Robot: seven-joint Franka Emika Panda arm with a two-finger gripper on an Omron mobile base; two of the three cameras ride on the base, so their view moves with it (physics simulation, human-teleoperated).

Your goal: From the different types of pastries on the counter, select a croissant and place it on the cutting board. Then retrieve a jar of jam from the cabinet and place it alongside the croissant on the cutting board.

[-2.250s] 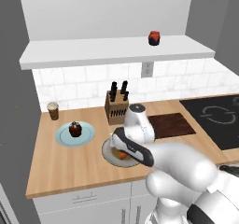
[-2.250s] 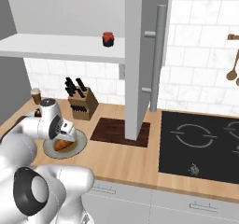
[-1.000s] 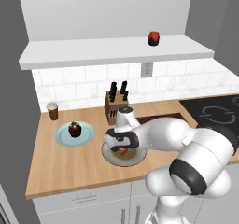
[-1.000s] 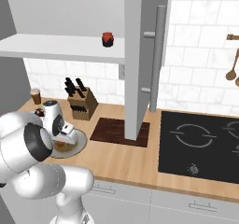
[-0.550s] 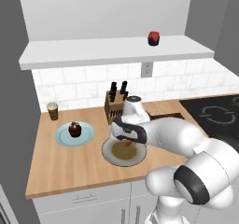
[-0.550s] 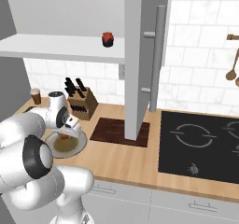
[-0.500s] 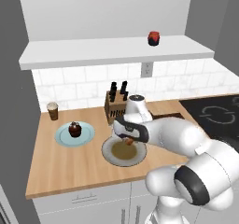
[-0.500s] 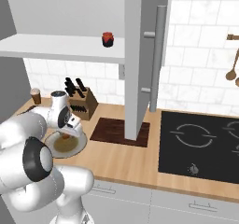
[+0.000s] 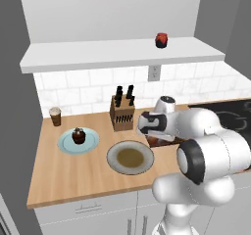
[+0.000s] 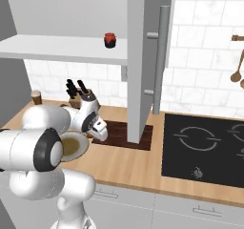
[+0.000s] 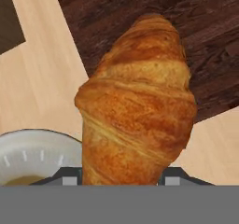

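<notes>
The golden-orange croissant sits between my finger tips, and the gripper is shut on it. Below it lies the near-left corner of the dark brown cutting board, with light wooden counter beside it. From the left base the gripper hangs over the board's left edge, right of the grey-brown plate. From the right base the gripper is at the board's left end. The red jar of jam stands on the white shelf. The chocolate cupcake rests on a pale blue plate.
A knife block stands just behind the plate and board. A coffee cup is at the counter's far left. A black stovetop lies to the right. A tall white panel with a bar handle stands over the board in the right base view.
The gripper has lifted the croissant off the grey-brown plate and carried it right to the cutting board's edge. The plate is bare now.
</notes>
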